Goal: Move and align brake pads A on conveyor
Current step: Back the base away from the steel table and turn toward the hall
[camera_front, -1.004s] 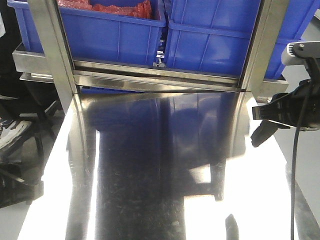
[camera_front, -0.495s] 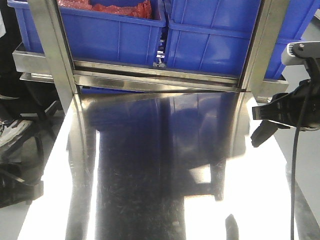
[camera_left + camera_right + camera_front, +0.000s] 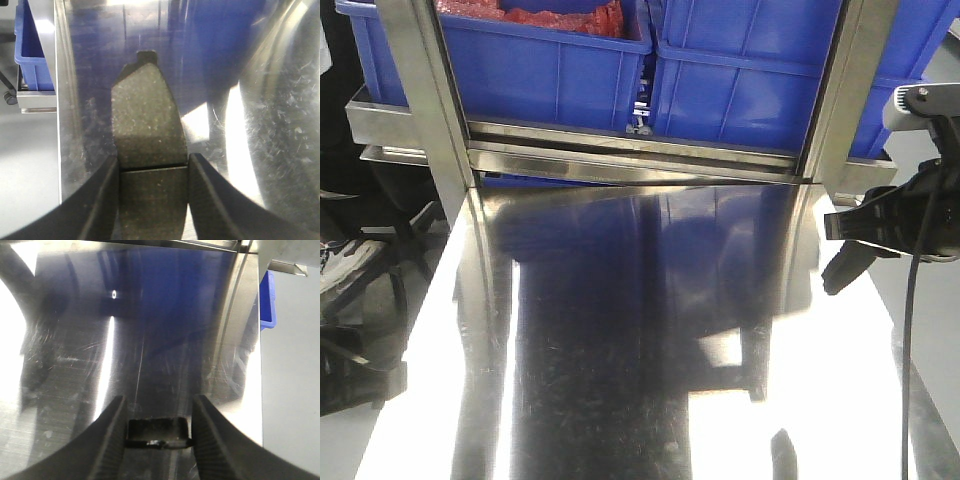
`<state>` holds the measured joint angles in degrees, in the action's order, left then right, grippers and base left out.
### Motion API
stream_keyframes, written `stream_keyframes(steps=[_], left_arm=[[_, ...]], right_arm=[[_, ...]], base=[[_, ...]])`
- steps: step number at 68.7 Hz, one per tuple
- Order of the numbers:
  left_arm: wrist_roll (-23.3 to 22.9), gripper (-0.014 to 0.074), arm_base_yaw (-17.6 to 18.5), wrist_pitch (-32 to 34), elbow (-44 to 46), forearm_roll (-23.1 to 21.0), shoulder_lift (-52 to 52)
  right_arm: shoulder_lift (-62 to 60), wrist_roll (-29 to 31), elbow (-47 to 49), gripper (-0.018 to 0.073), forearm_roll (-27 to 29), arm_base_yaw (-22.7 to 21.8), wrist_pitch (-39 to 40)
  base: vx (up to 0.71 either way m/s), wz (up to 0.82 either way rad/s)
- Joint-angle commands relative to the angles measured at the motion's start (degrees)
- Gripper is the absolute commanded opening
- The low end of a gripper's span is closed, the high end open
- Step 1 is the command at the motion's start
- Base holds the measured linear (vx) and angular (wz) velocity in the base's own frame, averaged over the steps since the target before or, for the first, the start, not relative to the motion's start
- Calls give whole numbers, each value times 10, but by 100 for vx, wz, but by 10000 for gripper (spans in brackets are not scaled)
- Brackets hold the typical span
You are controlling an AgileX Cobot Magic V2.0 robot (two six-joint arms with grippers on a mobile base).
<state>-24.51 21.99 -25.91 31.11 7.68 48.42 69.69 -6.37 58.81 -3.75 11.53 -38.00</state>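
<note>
Left fingers pinch a brake pad by its long edges, one on each side just at the centre groove. So the left gripper is closed on it, with the tabbed end of the pad pointing away from the wrist. The pad sits over the shiny steel bench near its left edge; it doesn't touch the surface. Right fingers are clamped on a second brake pad, seen end-on with only the short dark edge showing, so the right gripper is closed on that one. It is also over the bench, toward the right edge. In the front view the right arm's black cable hangs down at the right side. Behind the bench, blue bins sit on a steel shelf between steel uprights; the left bin holds red material.
</note>
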Motion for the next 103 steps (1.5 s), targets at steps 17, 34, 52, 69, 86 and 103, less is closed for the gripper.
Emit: stream_keyframes(steps=[17, 34, 52, 69, 86, 103], left_arm=[[0, 2, -1, 45, 15, 4, -7], [0, 2, -1, 45, 15, 4, -7], [0, 2, -1, 45, 15, 4, -7], [0, 2, -1, 45, 15, 4, -7], [0, 2, -1, 45, 15, 4, -7], [0, 2, -1, 45, 15, 4, -7]], right_arm=[[-17, 2, 17, 4, -4, -1, 42], [-17, 2, 17, 4, -4, -1, 42], [-17, 2, 17, 4, -4, -1, 43], [-17, 2, 17, 4, -4, -1, 43], [-17, 2, 17, 4, -4, -1, 43], [-17, 2, 17, 4, -4, -2, 43]], base=[[-1, 3], [-6, 24], [-12, 46], [-11, 42], [-8, 35], [-8, 46]])
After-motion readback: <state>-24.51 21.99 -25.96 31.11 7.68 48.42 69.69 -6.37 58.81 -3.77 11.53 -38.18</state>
